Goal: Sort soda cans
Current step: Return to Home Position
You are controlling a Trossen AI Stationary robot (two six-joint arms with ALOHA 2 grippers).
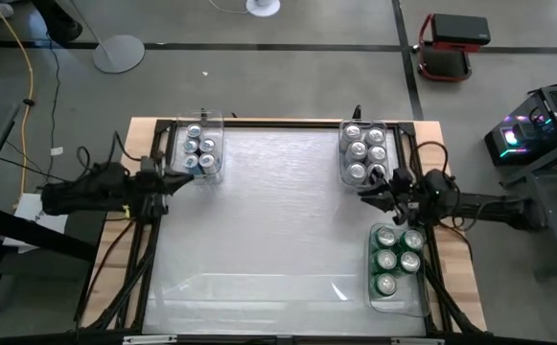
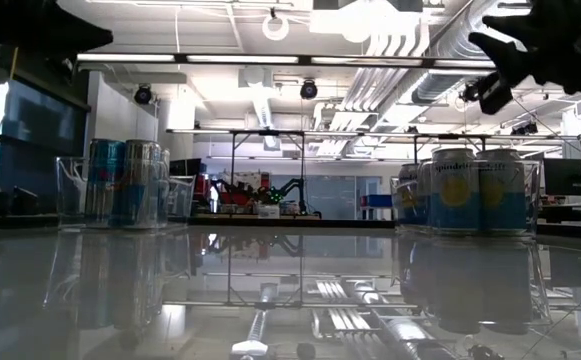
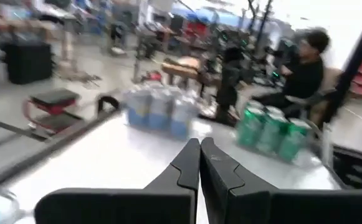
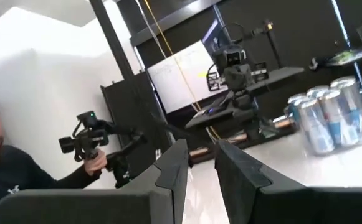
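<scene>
Green metal soda cans (image 1: 396,261) stood upright, long axes vertical, packed in the clear rectangular plastic bin (image 1: 399,301) just beside the right gripper (image 1: 372,188). The silver-sided cans (image 1: 364,150) sat on its other side, so it hung raised between two bins, fingers a little apart, empty, and nearer the silver ones. Left gripper (image 1: 174,178), fingers pressed together and empty, waited just beside the blue-and-silver cans (image 1: 201,147). I'd judge the retreat only had to clear both rims

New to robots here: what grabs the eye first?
Three clear bins, each packed with one colour: green cans at the near right of the table, pale cans at the far right, blue cans at the far left. The left gripper and right gripper hover beside the far bins.
</scene>
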